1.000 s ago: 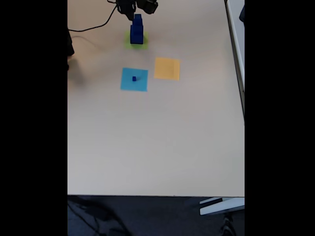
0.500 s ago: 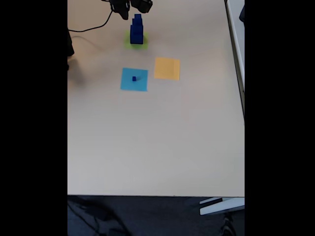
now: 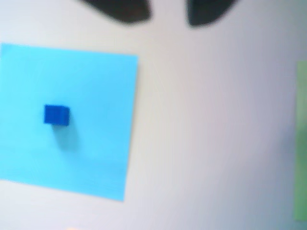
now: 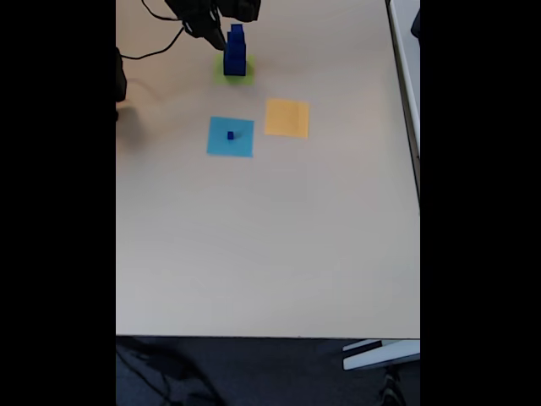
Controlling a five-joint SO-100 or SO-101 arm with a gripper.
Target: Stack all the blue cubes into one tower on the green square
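sitting below-left of the hand point(image 3: 165, 14), tiny blue cube point(image 3: 56, 115).

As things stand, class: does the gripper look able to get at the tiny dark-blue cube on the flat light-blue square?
Probably yes. The tiny dark-blue cube sits alone on the light-blue square, nothing beside it, and the open gripper hovers above bare table nearby.

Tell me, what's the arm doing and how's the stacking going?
Gripper empty, jaws apart. Tower stands on green square. Tiny blue cube waits on light-blue square. Nothing blocking.
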